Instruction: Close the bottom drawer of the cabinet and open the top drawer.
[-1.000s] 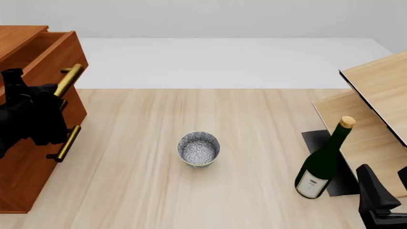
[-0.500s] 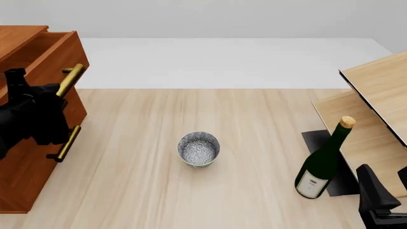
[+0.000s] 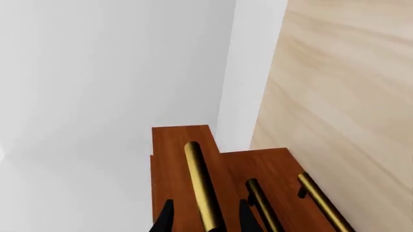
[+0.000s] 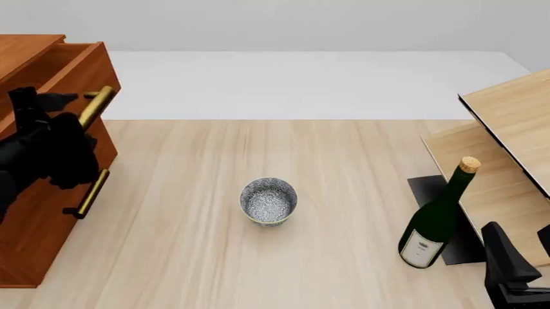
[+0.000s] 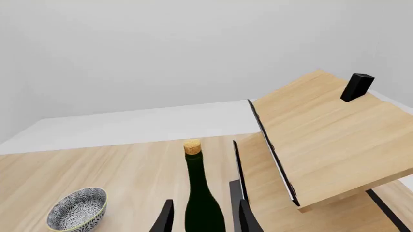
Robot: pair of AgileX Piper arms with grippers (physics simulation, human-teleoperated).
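The reddish-brown cabinet stands at the table's left edge. Its top drawer is pulled partly out, past the fronts below it. My left gripper is open and straddles that drawer's brass handle, one finger on each side with a gap to the bar; from the front the gripper sits just behind the handle. The two lower fronts look flush with each other; the bottom drawer's handle is the outermost bar. My right gripper hangs open and empty at the front right.
A patterned bowl sits mid-table. A green corked wine bottle stands at right, directly before the right gripper. Behind it leans a pale wooden shelf unit on a dark mat.
The left gripper has risen slightly along the top drawer's handle. The drawer edged outward by a hair at most. The right arm, bowl and bottle have not moved.
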